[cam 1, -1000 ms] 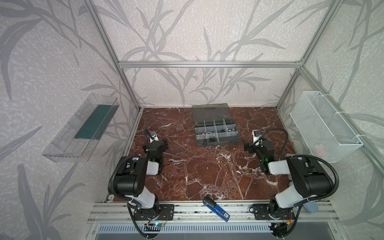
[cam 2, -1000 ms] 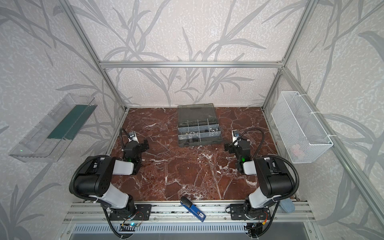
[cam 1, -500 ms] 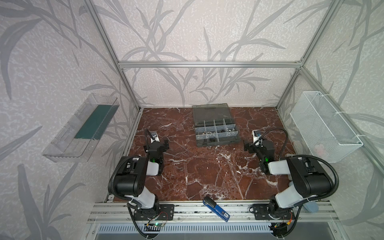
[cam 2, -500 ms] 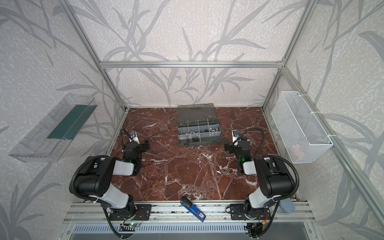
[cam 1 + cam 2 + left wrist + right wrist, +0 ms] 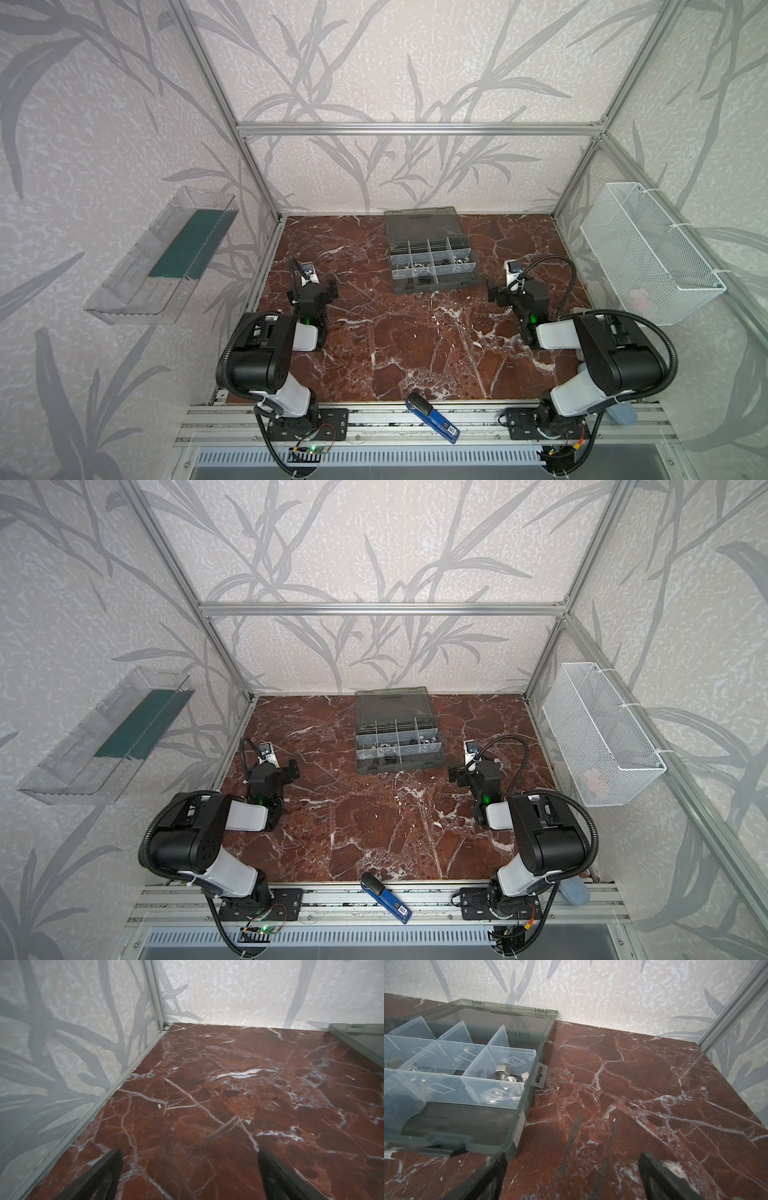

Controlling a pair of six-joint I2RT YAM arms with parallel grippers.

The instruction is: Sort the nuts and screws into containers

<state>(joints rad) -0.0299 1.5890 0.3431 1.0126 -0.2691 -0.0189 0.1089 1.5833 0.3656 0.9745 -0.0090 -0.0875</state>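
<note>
The containers are cells with pale dividers [image 5: 446, 1057] inside a grey organiser case [image 5: 432, 286] [image 5: 395, 766] at the back middle of the marble table, its smoky lid lying open behind. Shiny hex nuts [image 5: 501, 1074] lie in the cell nearest my right gripper, and more silver specks show in the middle row [image 5: 419, 262]. The screws are too small to pick out with certainty. My left gripper [image 5: 318, 287] [image 5: 189, 1167] rests open over bare marble near the left wall. Just right of the case, my right gripper [image 5: 505, 291] [image 5: 572, 1172] is open and empty.
A white wire mesh basket [image 5: 648, 257] hangs on the right wall and a clear plastic tray [image 5: 162, 257] on the left wall. A blue and black tool [image 5: 432, 419] lies on the front aluminium rail. Frame posts stand at the back corners.
</note>
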